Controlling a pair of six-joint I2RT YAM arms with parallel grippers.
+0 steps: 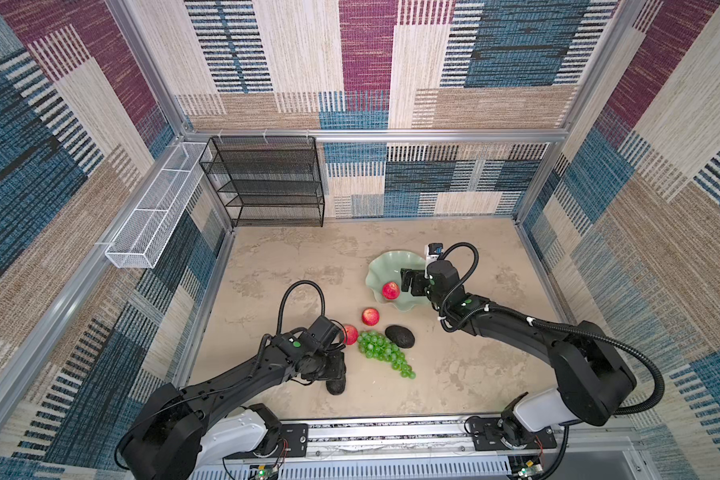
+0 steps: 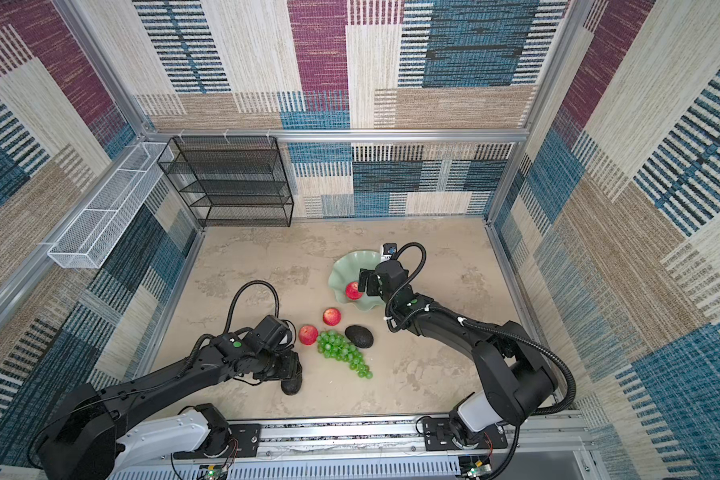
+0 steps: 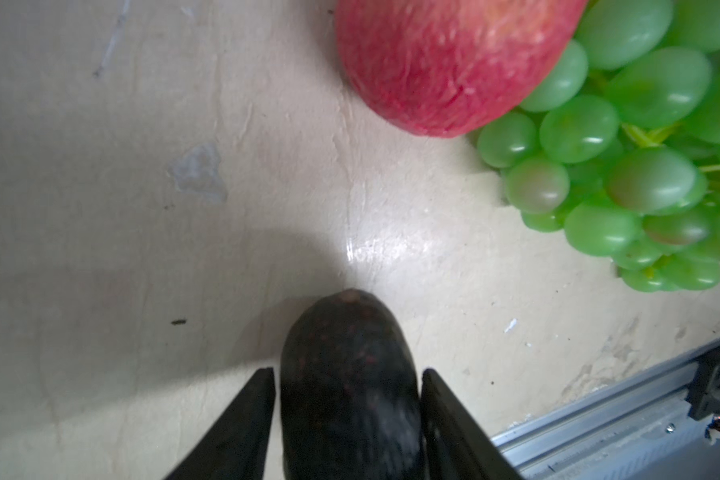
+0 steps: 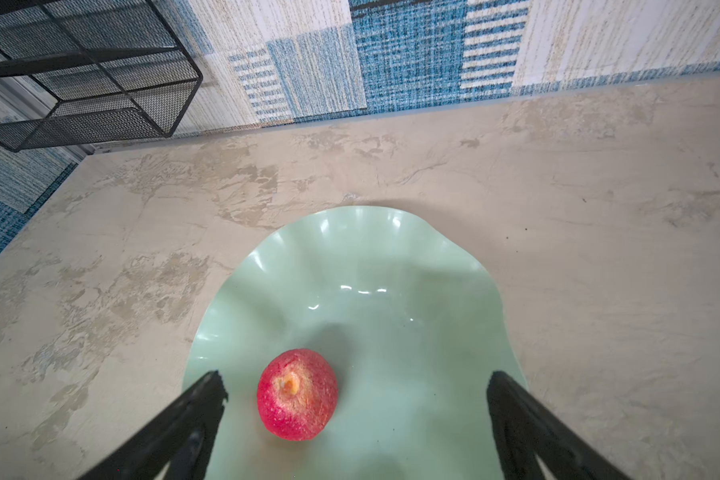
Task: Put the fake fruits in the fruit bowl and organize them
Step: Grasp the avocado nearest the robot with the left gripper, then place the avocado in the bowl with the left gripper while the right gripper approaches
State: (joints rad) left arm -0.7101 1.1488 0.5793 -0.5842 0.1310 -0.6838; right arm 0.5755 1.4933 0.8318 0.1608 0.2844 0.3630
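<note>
Pickup of near avocado (image 3: 346, 332) at seven o'clock on table (image 1: 287, 270), resting there, pinched between narrowed fingers of left gripper (image 3: 348, 370). Right gripper (image 4: 356, 374) splayed wide and empty over fruit bowl (image 4: 371, 257) at one o'clock, one apple (image 4: 297, 395) inside. Next, likely: clean lift, carry past grapes (image 1: 381, 353) to fruit bowl.

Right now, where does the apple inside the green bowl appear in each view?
In a top view: apple right of centre.
In a top view: apple near centre.
Left wrist: not in it.
Right wrist: apple in the fruit bowl, close to camera.
Shared landmark: that fruit bowl.
</note>
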